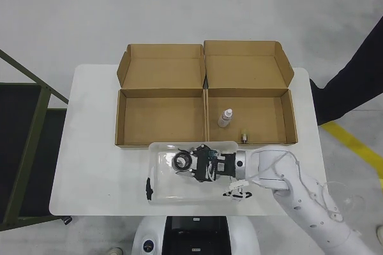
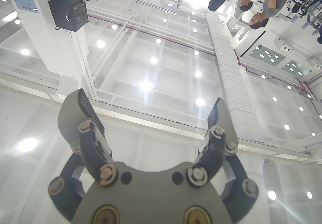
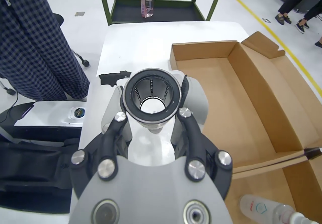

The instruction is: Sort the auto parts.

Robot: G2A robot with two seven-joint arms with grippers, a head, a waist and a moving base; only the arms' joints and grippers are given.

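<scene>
Right wrist view puts the right gripper (image 3: 153, 99) closest: its pale, rounded fingers (image 3: 195, 95) are clamped on either side of a bearing sleeve (image 3: 161, 89). The sleeve is a short, hollow metal cylinder with a black rubbery ring around its open end and rows of small balls running down its polished bore. Seen from the top view, the gripper (image 1: 190, 164) and the sleeve (image 1: 180, 161) sit inside the outline of a clear plastic tray (image 1: 159, 191), a shallow rectangle with rounded corners. Whether the sleeve touches the tray floor cannot be told.

A ragged scrap of black tape (image 1: 149, 188) lies at the tray's left end. The tray rests on a smooth white table (image 1: 89, 159).

Just beyond the tray's far edge stand two matte brown cardboard boxes side by side, lids folded back. The left box (image 1: 159, 118) has a bare floor. The right box (image 1: 268, 118) holds a small translucent bottle (image 1: 225, 116) with a white cap, and a tiny dark part (image 1: 244, 136) nearer the tray.

The left gripper (image 2: 149, 101) points up at a white panelled ceiling (image 2: 176, 66), its ridged fingers (image 2: 86, 106) spread wide with nothing between them.
</scene>
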